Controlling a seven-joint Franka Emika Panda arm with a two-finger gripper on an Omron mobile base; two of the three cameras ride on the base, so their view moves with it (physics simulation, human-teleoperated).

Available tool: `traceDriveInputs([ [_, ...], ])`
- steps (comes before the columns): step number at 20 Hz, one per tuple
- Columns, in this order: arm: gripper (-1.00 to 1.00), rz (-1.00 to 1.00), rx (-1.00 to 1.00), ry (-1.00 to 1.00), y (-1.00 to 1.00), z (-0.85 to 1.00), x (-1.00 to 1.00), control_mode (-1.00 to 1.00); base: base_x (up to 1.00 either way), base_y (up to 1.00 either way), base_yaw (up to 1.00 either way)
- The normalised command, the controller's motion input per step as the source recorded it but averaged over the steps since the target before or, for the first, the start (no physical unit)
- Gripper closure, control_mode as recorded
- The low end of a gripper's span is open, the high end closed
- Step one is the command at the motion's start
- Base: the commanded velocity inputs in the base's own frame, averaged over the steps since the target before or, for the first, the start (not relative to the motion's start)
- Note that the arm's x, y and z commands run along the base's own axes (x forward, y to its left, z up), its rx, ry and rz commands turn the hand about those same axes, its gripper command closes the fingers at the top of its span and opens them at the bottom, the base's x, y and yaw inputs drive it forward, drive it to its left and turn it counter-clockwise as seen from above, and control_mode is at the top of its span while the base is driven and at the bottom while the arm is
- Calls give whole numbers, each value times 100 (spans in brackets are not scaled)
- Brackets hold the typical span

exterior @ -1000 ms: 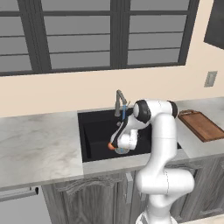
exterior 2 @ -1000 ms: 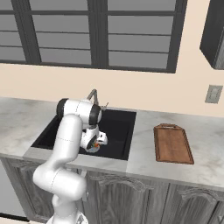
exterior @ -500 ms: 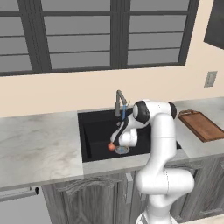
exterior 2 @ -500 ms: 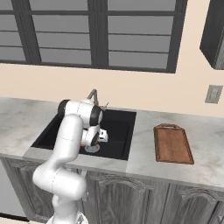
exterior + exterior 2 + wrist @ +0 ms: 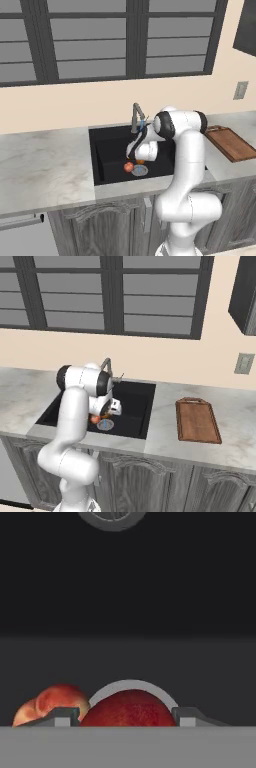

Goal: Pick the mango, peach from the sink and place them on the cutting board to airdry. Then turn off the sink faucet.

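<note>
A rendered home kitchen: a black sink with a grey faucet set in a pale marble tabletop, grey panelled cabinets beneath, a dark-framed window above at 12 o'clock, a wooden cutting board at 3 o'clock, and a wall outlet.

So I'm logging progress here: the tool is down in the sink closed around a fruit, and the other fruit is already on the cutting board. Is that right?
Not quite. The cutting board is bare in the right base view. The other fruit, the peach, is still in the sink, right beside the mango in the hand view. The rest holds: the tool is down in the sink, closed around the mango.
</note>
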Motion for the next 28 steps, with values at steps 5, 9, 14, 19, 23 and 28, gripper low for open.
traceDriveInputs([
  [5, 100, 0, 8, 0, -28, 67, -28, -100, 0, 0, 0],
  [9, 100, 0, 8, 2, -33, 67, -31, -100, 0, 0, 0],
  [14, 100, 0, 2, 9, -37, 64, -37, -100, 0, 0, 0],
  [19, 100, 0, 0, 10, -27, 83, -37, -100, 0, 0, 0],
  [23, 100, 0, 0, 8, -25, 100, -31, -100, 0, 0, 0],
  [28, 100, 0, 0, 6, -38, 92, -53, -100, 0, 0, 0],
])
